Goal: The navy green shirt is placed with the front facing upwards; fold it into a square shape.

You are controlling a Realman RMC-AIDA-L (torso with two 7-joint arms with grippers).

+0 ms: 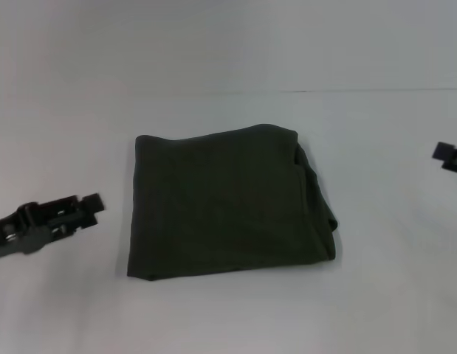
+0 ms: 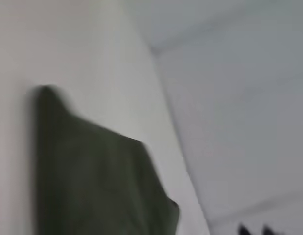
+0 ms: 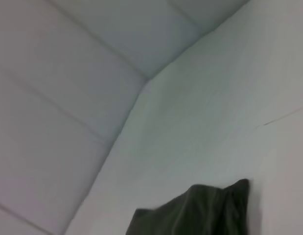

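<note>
The shirt (image 1: 228,205) lies folded into a rough, uneven four-sided shape in the middle of the head view, flat on the white surface (image 1: 376,310). The left gripper (image 1: 91,203) sits at the left edge, near the shirt but not touching it. The right gripper (image 1: 448,155) peeks in at the right edge, well apart from the shirt. I cannot tell if either gripper is apart or together.

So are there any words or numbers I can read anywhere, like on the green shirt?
None can be read.
The navy green shirt lies folded on the white table, showing only plain dark cloth: no print, no label.
The left gripper and right gripper bear no readable marks either.
</note>
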